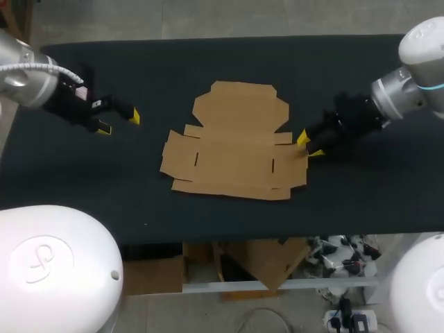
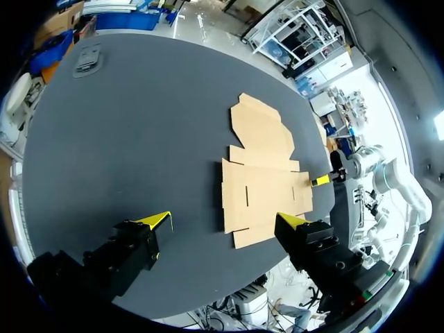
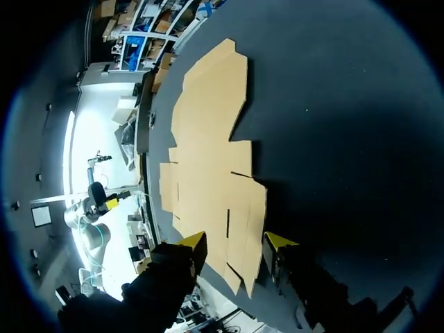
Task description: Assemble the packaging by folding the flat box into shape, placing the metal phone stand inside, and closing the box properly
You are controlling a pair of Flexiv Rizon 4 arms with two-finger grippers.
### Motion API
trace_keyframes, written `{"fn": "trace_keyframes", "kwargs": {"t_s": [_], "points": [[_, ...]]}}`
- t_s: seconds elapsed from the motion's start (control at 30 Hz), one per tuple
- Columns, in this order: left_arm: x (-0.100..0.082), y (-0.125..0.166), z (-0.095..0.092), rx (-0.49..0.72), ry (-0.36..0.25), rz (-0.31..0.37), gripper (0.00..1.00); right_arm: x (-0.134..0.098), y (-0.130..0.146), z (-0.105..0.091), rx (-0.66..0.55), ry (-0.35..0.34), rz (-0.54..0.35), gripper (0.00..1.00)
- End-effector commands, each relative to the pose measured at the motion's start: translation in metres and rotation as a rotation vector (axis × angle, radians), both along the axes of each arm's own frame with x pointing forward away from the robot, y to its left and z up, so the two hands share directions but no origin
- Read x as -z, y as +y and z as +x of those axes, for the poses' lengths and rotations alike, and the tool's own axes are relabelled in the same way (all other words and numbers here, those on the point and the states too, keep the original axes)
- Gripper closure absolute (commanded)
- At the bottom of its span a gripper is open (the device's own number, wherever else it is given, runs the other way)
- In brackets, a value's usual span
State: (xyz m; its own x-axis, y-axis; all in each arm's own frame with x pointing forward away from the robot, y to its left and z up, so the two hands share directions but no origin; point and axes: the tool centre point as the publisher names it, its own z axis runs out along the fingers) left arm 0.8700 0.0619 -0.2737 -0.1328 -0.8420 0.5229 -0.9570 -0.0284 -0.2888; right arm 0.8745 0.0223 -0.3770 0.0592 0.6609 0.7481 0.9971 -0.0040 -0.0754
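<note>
while the flat cardboard box [image 1: 232, 149] lies unfolded on the dark table [image 1: 139, 208], brown, flaps spread, two slits, the right gripper [image 1: 309, 146] is released at its edge; the left gripper [image 1: 119, 123], released too, is well apart from it.

The table [image 1: 388, 222] in front of me is covered from edge to edge by a dark, matte black cloth [image 1: 139, 76] that lies flat and smooth. Light falls evenly across the table, with only soft shadows. At the table's far corner, in the left wrist view, lies a small flat grey thing [image 2: 88, 59].
</note>
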Motion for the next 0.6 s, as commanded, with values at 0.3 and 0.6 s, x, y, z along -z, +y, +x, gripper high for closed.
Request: {"fn": "trace_keyframes", "kwargs": {"t_s": [0.3,0.6], "points": [[0.004,-0.004,0.004,0.024,0.009,-0.004,0.0,-0.016,-0.007,-0.051,0.296,-0.066,-0.144,0.0],[0.0,-0.007,0.006,0.046,0.001,0.0,0.0,-0.016,-0.007,-0.051,0.296,-0.066,-0.144,0.0]]}}
